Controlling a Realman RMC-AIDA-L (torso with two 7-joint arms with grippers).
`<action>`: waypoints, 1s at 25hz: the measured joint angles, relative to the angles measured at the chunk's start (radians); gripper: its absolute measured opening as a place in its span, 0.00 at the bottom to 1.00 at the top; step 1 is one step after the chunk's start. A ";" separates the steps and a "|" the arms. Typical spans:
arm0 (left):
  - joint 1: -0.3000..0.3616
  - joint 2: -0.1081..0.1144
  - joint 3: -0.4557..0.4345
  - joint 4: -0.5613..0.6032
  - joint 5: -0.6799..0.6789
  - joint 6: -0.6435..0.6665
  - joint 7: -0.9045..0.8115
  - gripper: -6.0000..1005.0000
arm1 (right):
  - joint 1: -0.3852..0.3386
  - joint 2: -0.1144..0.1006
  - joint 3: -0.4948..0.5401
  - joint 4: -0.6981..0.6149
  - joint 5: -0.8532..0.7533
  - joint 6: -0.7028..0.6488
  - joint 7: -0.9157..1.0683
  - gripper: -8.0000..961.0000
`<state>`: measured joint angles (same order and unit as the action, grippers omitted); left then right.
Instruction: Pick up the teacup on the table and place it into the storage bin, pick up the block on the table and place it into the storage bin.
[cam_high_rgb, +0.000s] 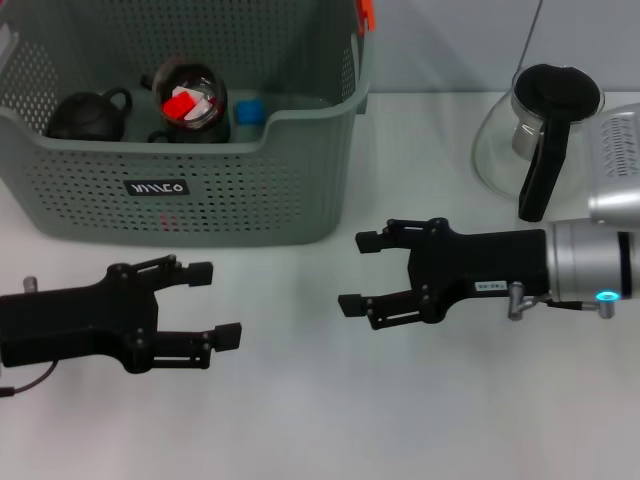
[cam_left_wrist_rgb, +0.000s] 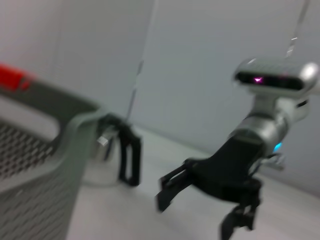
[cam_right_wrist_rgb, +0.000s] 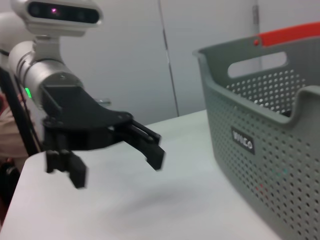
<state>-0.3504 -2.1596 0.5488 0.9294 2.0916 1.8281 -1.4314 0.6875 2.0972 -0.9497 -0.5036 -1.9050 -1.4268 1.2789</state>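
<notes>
Lettering in white on a small black label (cam_high_rgb: 157, 187) marks the front wall of the storage bin (cam_high_rgb: 200, 205), though the characters are too small to read with confidence; the same label shows on the bin's perforated wall in the right wrist view. An orange handle (cam_high_rgb: 366, 13) sits on the bin's far right rim. Inside the bin lie a dark teacup (cam_high_rgb: 188, 98) tipped on its side with a red block (cam_high_rgb: 181, 105) showing in its mouth, a dark teapot (cam_high_rgb: 85, 115) to the left of it, and a small blue object (cam_high_rgb: 248, 110) to the right. The left gripper (cam_high_rgb: 226, 305) hovers low over the white table (cam_high_rgb: 320, 420) just in front of the bin's left half, arm coming in from the left edge, its two black fingers spread apart and holding nothing. The right gripper (cam_high_rgb: 352, 271) reaches in from the right, level with the bin's front right corner, fingers likewise parted and empty, pointing toward the left gripper. Behind the right arm a glass pitcher (cam_high_rgb: 535, 140) with a black lid and handle stands on the table, well apart from the bin.
</notes>
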 joint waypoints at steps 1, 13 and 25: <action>-0.002 0.001 -0.003 -0.010 0.014 -0.016 0.002 0.93 | 0.010 0.001 -0.015 0.007 0.000 0.010 -0.007 0.95; -0.017 0.006 -0.004 -0.063 0.092 -0.140 0.042 0.93 | 0.023 0.005 -0.040 0.033 0.009 0.035 -0.064 0.95; -0.026 0.006 -0.001 -0.087 0.105 -0.189 0.045 0.93 | 0.016 0.004 -0.042 0.061 0.011 0.063 -0.089 0.95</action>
<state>-0.3762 -2.1537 0.5479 0.8426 2.1970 1.6390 -1.3862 0.7034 2.1015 -0.9920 -0.4426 -1.8943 -1.3638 1.1902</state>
